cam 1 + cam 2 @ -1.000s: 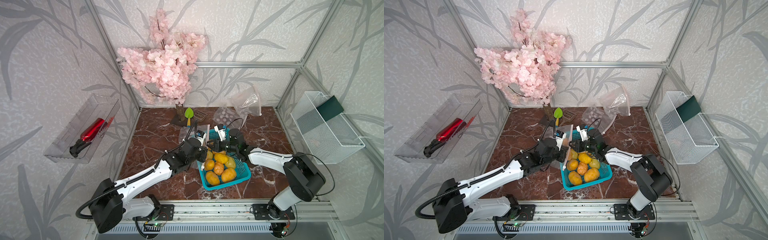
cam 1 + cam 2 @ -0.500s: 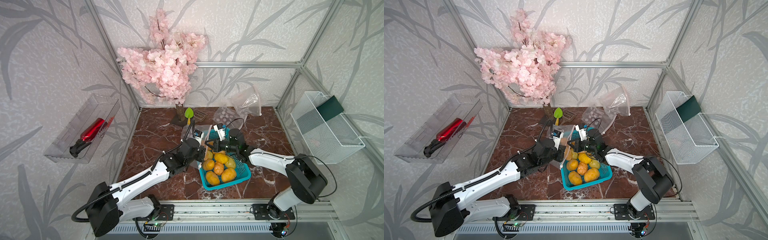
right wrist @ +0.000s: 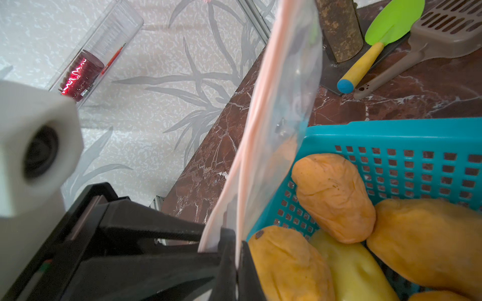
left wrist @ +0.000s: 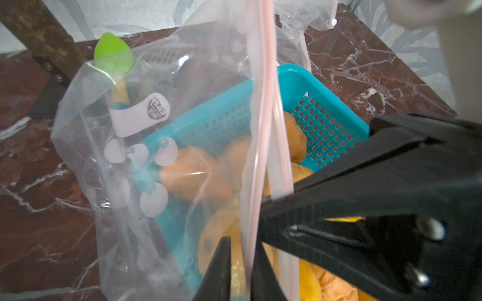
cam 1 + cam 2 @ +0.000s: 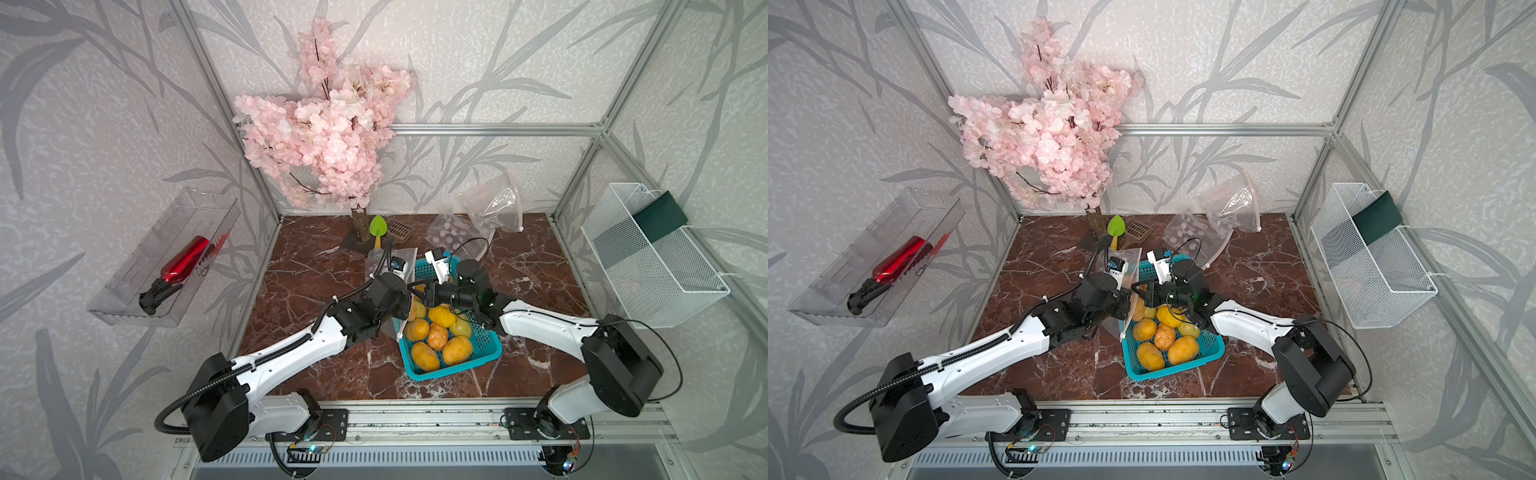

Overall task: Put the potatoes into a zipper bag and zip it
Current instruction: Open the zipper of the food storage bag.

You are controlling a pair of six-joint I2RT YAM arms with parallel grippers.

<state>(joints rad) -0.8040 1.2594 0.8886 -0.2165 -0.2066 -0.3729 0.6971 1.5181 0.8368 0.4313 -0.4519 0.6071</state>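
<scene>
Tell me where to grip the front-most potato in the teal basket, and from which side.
Take the potato across its narrow middle, coming straight down from above. It lies flat in a corner, with the basket wall close on two sides and a neighbouring potato beside it, so only its top is free.

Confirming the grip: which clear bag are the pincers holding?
The bag beside the teal basket, its zipper pinched by left pincer and right pincer; flat bag and propped bag sit behind.
</scene>
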